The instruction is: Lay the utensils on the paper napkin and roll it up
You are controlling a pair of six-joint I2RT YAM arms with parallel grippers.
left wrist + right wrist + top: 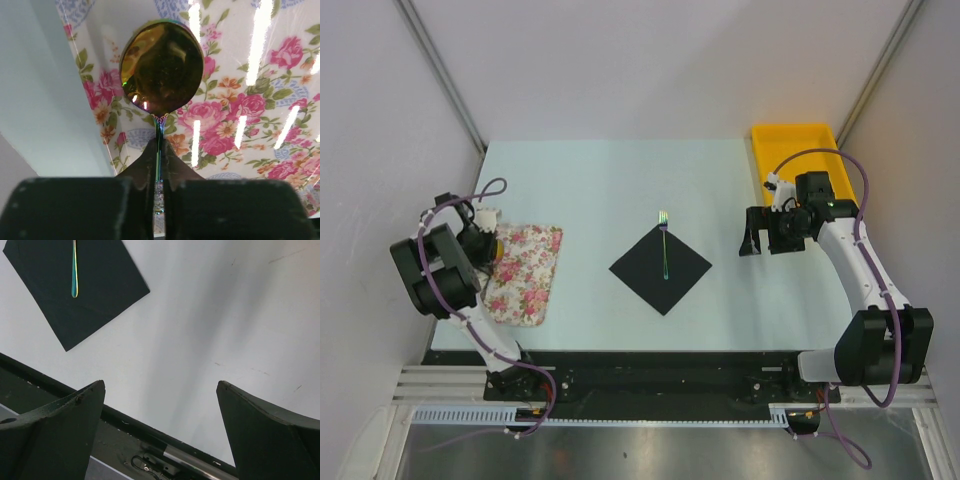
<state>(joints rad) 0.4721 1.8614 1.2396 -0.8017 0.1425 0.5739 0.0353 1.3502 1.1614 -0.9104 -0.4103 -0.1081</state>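
The black paper napkin (660, 267) lies as a diamond in the middle of the table, with a fork (665, 245) along its upper half, gold tines past the top corner. In the right wrist view the napkin (95, 290) and the fork's handle (74, 270) show at top left. My left gripper (160, 145) is shut on the thin handle of a gold spoon (162, 67), held above the floral mat (250, 105). My right gripper (752, 243) is open and empty, right of the napkin, above bare table.
The floral mat (525, 272) lies at the table's left. A yellow bin (795, 150) stands at the back right. The table's dark front edge (150, 425) runs below my right fingers.
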